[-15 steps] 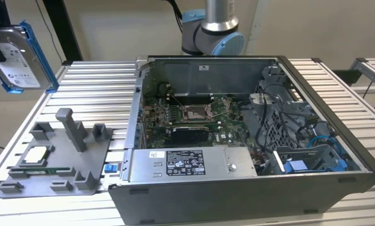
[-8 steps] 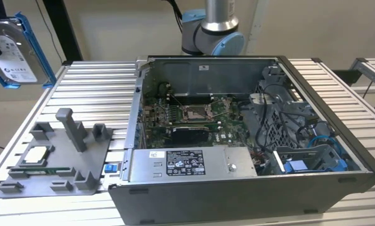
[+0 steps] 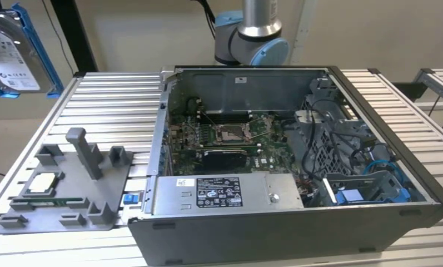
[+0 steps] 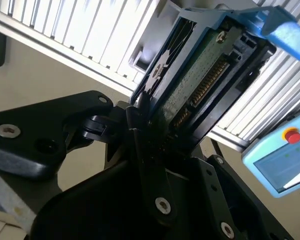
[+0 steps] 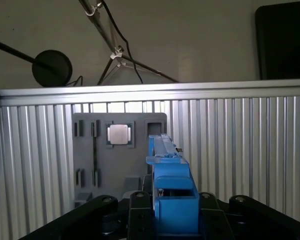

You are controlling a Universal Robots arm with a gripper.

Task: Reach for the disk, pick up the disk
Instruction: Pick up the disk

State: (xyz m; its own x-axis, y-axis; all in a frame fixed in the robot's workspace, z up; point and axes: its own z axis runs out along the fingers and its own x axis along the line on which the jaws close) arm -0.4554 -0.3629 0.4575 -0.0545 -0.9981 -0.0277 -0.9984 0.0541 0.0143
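1 gripper (image 4: 149, 112), jaws clamped on the disk (image 3: 14, 58), holds it edge-up, clear of the slatted table (image 3: 110, 94) above the grey fixture (image 5: 90, 155); pick-up seemingly complete, demanding only firm grip.

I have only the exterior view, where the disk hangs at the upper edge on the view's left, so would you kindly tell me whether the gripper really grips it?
Observer: Yes. In the second wrist view the gripper is shut on the disk, with its black fingers clamping one end.
Operator: Thank you. Which face does that camera see?
Observer: The green circuit board on the disk's underside, with a blue rail at its edge.
Operator: Is anything beside the table that I miss?
Observer: A light-blue pendant with a red button, past the edge of the slatted table.
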